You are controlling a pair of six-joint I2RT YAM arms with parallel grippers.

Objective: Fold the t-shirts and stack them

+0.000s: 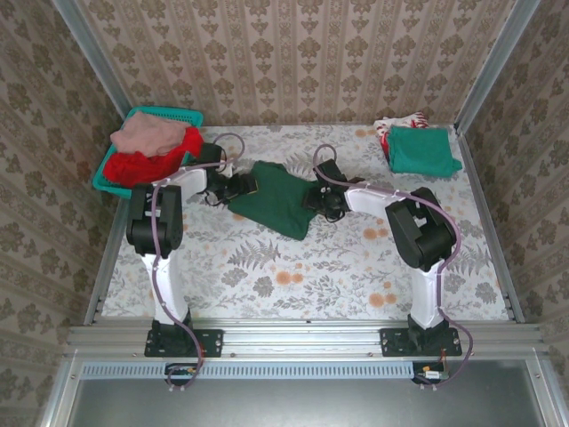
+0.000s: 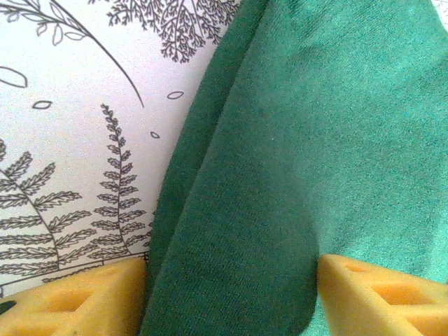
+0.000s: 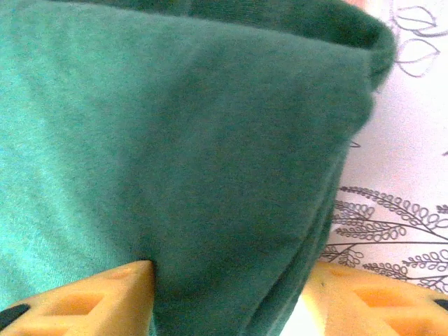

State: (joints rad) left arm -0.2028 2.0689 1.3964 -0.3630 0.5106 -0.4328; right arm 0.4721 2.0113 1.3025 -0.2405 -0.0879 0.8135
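Your large dark green cloth t-shirt [image 1: 277,197] lies partly folded on the fern-printed table surface [image 1: 293,267], midway between the side edges and nearer the far edge. Your left gripper [image 1: 242,185] sits at its left edge, yellow fingers [image 2: 84,297] spread wide astride a doubled edge. Your right gripper [image 1: 317,197] is at its right edge. A thick fold fills its gap, but you can't tell whether it pinches.

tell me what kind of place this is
Looks like a robot test cell dressed as a home, not a real room: wallpapered panels in metal framing box in a floral-clothed table, two arms bolted to its near rail, a dark green t-shirt between them.
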